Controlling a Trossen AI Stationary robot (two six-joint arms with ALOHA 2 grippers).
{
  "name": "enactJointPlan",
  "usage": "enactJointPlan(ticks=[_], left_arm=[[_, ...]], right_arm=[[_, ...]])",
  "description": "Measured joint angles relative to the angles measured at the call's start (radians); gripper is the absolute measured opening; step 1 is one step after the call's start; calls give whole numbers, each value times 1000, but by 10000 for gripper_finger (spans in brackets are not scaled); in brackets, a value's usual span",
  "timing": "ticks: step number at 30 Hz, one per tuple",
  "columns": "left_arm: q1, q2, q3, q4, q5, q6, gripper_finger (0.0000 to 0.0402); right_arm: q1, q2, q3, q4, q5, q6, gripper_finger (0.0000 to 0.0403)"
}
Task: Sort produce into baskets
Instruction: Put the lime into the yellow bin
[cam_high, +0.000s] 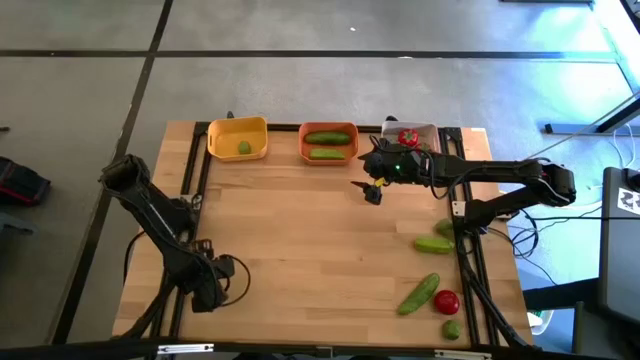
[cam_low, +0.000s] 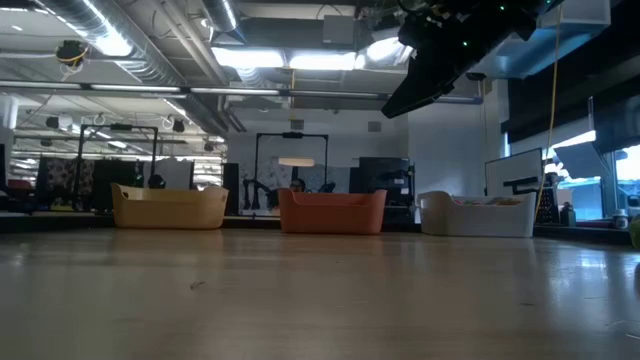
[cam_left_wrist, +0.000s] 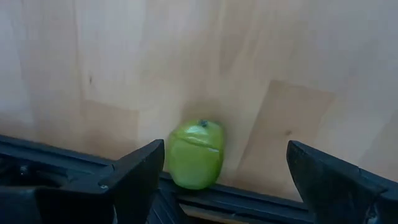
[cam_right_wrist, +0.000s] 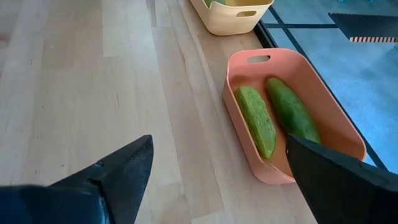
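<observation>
Jaws wide on both arms (nothing held); right gripper (cam_high: 373, 190) hovers near orange basket (cam_high: 328, 152) holding 2 cucumbers (cam_high: 327, 137).

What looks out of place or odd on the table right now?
Nothing looks spilled or damaged. The unsorted produce sits at the right edge: two cucumbers, a tomato, a lime and one more green item. One lime lies against the table's dark edge rail, just ahead of the left end effector.

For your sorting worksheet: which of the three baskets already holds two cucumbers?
The orange basket, the middle one. Two cucumbers lie in it; the yellow basket holds one lime, the white basket a tomato.
</observation>
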Motion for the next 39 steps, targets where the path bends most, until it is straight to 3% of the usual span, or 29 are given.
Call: enactJointPlan(ticks=[5, 11, 16, 24, 33, 39], left_arm=[[-36, 0, -69, 9, 63, -57, 331], [-45, 0, -134, 97, 66, -77, 318], [-41, 0, -201, 130, 64, -71, 269], [-5, -3, -205, 190, 69, -46, 161], [89, -30, -174, 198, 30, 41, 159], [218, -118, -160, 192, -88, 106, 161]], right_arm=[[0, 0, 0, 0, 0, -2, 356], [0, 0, 0, 1, 0, -3, 356], [0, 0, 0, 10, 0, -1, 356], [0, 26, 2, 13, -30, 26, 356], [3, 134, 2, 51, -95, 141, 356], [31, 215, 2, 90, -156, 165, 356]])
